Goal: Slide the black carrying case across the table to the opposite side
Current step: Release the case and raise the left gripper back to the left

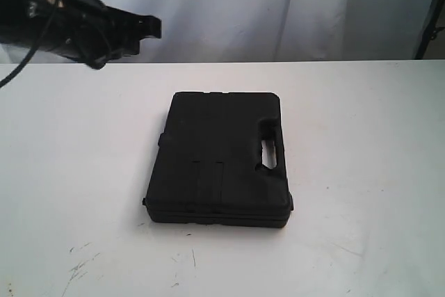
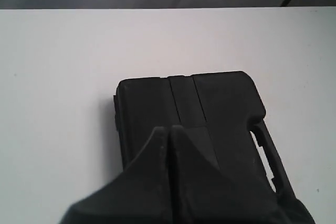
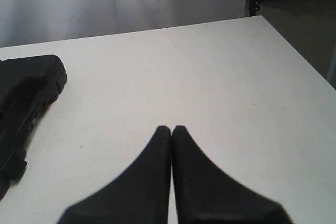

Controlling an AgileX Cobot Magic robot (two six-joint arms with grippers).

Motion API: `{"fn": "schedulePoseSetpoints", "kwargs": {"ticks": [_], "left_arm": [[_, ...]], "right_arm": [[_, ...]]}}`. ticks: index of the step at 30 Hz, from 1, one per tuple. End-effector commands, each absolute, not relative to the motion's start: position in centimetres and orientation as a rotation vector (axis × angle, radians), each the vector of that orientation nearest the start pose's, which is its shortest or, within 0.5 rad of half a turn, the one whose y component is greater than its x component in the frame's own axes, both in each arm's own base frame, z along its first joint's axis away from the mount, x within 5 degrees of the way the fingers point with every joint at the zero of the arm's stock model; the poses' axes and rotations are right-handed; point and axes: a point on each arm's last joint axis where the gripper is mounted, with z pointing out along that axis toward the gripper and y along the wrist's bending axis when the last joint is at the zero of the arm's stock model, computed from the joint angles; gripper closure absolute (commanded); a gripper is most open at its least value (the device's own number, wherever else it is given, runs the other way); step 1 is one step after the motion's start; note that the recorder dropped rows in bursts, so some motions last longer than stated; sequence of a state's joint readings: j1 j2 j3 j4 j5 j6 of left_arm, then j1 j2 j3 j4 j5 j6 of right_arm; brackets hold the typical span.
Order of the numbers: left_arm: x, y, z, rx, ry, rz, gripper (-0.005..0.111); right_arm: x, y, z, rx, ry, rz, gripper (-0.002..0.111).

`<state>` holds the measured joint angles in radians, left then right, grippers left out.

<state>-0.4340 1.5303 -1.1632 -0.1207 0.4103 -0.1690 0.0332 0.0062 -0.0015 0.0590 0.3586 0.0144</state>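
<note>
We log the left gripper (image 2: 169, 129): tapered matte fingers (image 2: 142, 174) pressed together, empty, clear of the case (image 1: 219, 158). The right gripper (image 3: 171, 128) is likewise closed on nothing. The case, flat ribbed black plastic with a slotted handle, lies mid-way on the scuffed white table (image 1: 368, 172).

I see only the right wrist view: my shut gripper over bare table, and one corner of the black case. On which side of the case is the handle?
Observer: In the exterior view the case lies flat near the middle of the table. Its handle runs along the edge on that view's right.
Operator: Is the left gripper touching the case?
Observer: No. The left gripper hangs in the air off to the left of the case.
Operator: Is it open?
Observer: The left wrist view shows its fingers pressed together, shut, with nothing between them.
</note>
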Motion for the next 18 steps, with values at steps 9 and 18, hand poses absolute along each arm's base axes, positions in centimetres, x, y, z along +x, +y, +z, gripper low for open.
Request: {"fn": "schedulePoseSetpoints", "kwargs": {"ticks": [9, 18], "left_arm": [[23.4, -11.1, 30.4, 0.179, 2.218, -0.448, 0.107], [21.5, -9.6, 32.2, 0.311, 2.102, -0.311, 0.107]], "right_arm": [[5.3, 0.4, 18.2, 0.027, 1.829, 0.096, 0.108], [5.3, 0.4, 18.2, 0.027, 1.829, 0.096, 0.108]]}}
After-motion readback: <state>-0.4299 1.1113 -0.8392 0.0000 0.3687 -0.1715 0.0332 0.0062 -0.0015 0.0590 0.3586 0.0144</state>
